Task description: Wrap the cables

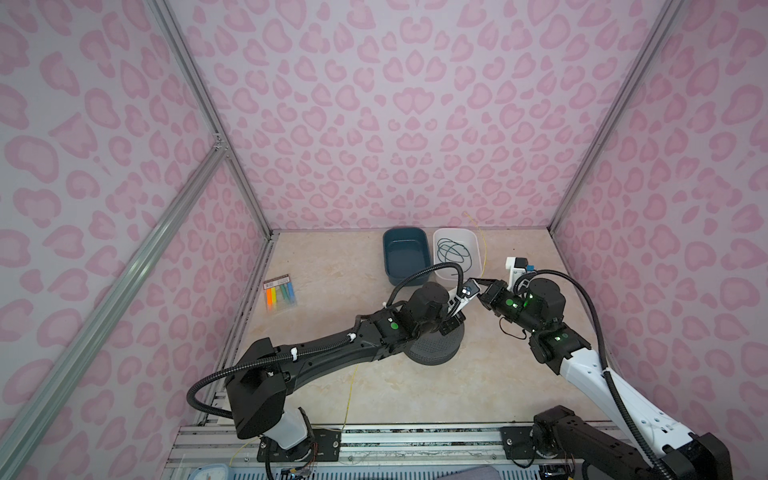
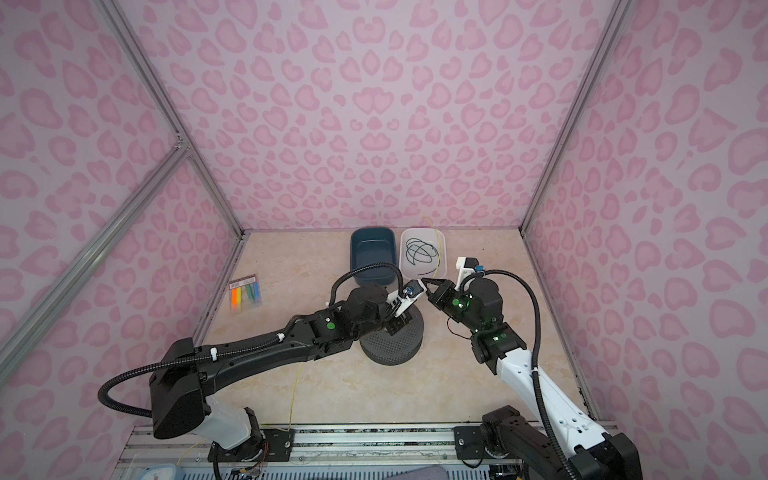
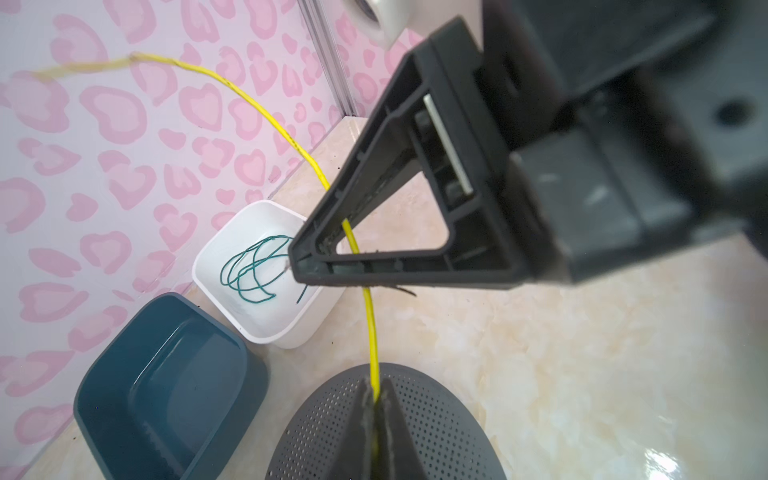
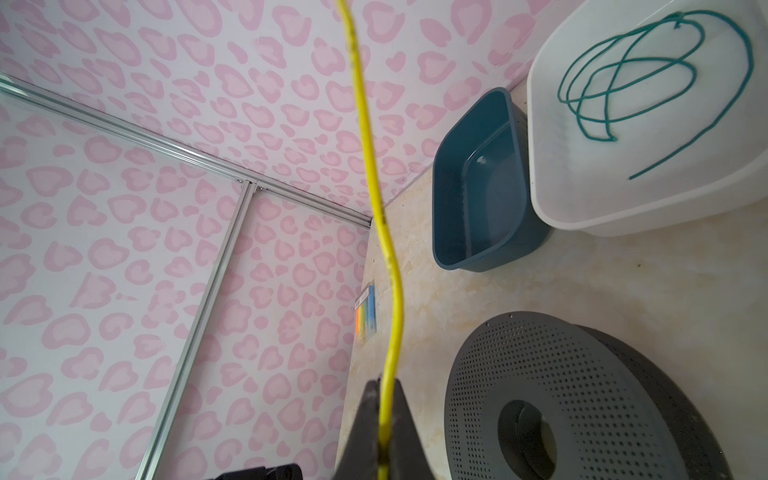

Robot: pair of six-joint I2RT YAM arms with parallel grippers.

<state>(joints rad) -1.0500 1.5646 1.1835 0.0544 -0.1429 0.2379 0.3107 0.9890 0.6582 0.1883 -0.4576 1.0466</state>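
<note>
Near bin rim (image 3: pixel 291 336): left tool (image 3: pixel 376 395), right tool (image 4: pixel 384 384) clamp yellow wire (image 4: pixel 372 174).

Both top views high overhead, facing down over the whole worktop (image 1: pixel 332 266), wrist cameras close behind fingers (image 3: pixel 353 432), sharing the perforated spool (image 4: pixel 540 374).

Thin yellow wire (image 3: pixel 370 316), aloft, gently curved

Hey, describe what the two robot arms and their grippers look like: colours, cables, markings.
The left arm is mostly black with a white base segment; the right arm has a white link between black joints. A black corrugated hose loops along each. Green lights glow near the wrists. The left gripper and right gripper have dark, tapered fingers.
</note>
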